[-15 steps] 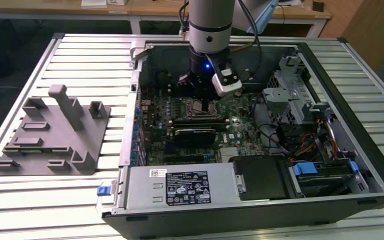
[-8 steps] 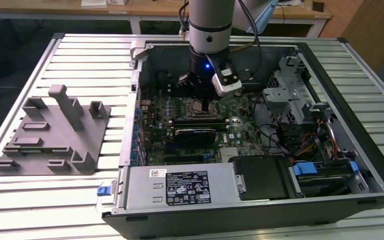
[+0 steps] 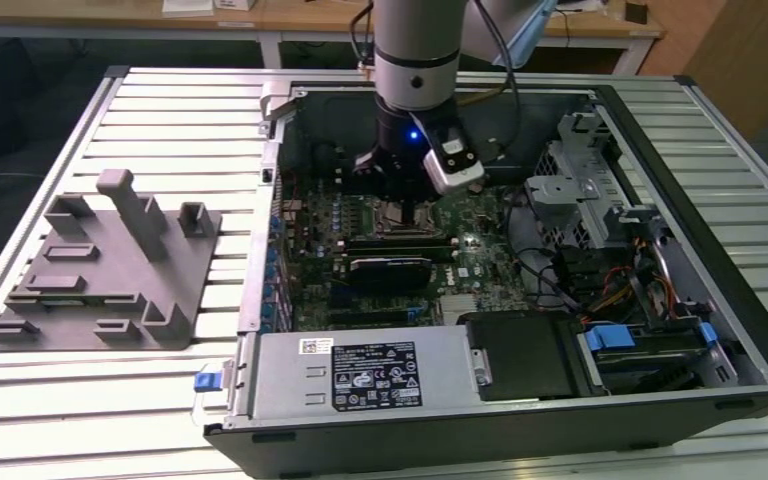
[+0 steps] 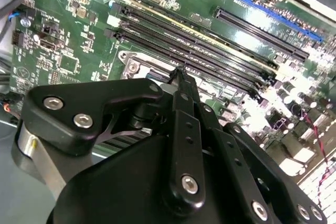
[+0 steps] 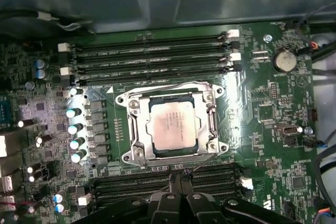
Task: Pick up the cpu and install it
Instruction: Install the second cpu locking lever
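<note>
Looking down through the first wrist view, I see the small flat square silvery cpu (image 5: pixel 170 126) lying seated inside the metal socket frame (image 5: pixel 135 129) on the green motherboard (image 5: pixel 273 145), between two banks of black memory slots (image 5: pixel 152 56). My black gripper (image 5: pixel 178 178) hangs just beside the socket, its fingertips pressed together and holding nothing. From the exterior view, the arm (image 3: pixel 418 60) reaches down into the open black computer case (image 3: pixel 704 200), with a grey plastic fixture block (image 3: pixel 104 270) well apart on the slatted table (image 3: pixel 171 110).

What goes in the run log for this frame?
cpu: seated in socket | gripper: above motherboard, beside socket, holding nothing
</note>
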Controlling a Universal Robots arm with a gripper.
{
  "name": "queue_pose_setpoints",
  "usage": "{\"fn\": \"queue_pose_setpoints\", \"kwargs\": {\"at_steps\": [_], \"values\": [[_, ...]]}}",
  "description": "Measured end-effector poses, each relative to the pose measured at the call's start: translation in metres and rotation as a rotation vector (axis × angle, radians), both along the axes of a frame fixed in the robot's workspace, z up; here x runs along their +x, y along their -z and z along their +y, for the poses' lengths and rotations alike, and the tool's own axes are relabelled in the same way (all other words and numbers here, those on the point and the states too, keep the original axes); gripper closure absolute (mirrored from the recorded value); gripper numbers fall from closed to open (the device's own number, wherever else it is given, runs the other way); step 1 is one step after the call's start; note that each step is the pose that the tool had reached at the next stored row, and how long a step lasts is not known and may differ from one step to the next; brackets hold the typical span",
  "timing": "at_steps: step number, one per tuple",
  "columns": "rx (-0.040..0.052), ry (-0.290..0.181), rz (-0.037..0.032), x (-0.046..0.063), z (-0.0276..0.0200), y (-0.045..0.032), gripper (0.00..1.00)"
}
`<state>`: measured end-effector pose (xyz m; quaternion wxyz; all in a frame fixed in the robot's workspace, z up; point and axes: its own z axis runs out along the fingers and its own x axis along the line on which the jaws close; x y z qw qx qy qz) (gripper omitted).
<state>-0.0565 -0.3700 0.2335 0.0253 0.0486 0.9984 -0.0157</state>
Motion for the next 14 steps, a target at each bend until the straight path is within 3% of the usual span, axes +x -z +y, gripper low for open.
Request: {"fn": "queue_pose_setpoints", "kwargs": {"at_steps": [4, 14], "values": [[0.0002, -0.038, -0.0001, -0.001, -0.0008, 0.0018, 0.89], [0.0002, -0.045, -0.0002, -0.021, -0.0039, 0.0052, 0.89]]}}
